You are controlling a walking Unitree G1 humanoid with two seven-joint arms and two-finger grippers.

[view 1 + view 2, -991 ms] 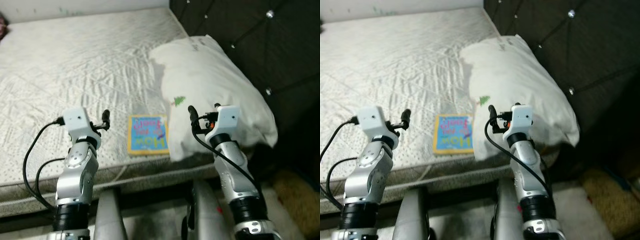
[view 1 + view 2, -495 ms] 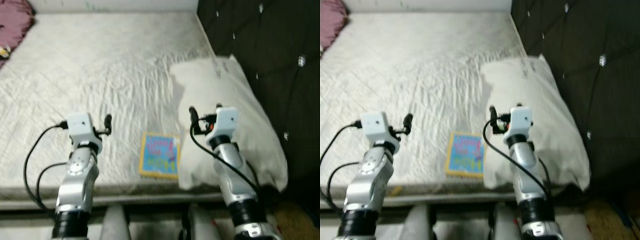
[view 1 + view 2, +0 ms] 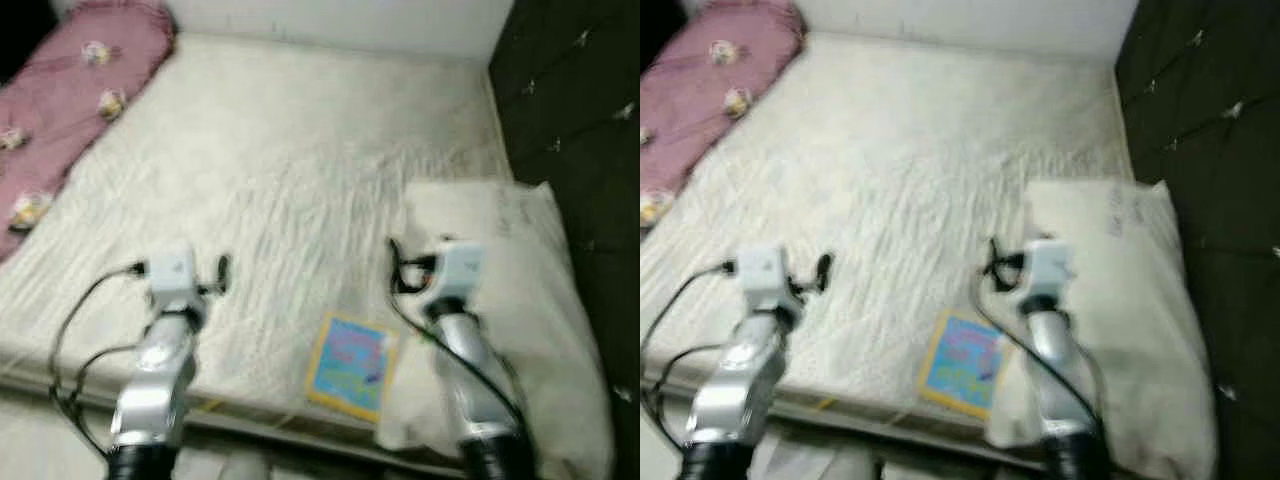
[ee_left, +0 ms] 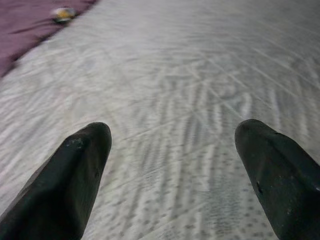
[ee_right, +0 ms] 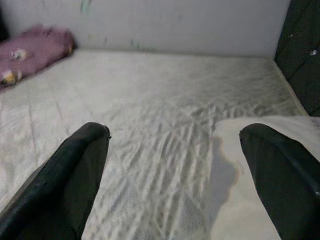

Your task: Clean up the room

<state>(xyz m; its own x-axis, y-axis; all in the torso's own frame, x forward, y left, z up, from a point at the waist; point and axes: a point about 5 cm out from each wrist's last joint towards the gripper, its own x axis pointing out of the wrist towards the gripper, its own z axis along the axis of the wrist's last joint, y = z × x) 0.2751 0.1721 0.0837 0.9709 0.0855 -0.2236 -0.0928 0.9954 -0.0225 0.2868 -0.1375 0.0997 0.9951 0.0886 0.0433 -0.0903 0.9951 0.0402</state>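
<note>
Left eye view has swung since a second ago — pink bolster (image 3: 70,100) now at ten o'clock, book (image 3: 351,364) at six, so I'm repositioning, both my left pincer (image 4: 172,165) and right pincer (image 5: 175,165) wide, empty.

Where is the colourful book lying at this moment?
In the left eye view, the book lies flat on the mattress near its front edge, right beside the white pillow, between the two arms and closer to the right one.

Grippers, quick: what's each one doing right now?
Left gripper: open, holding nothing, above the mattress.
Right gripper: open, holding nothing, over the mattress by the pillow.
</note>
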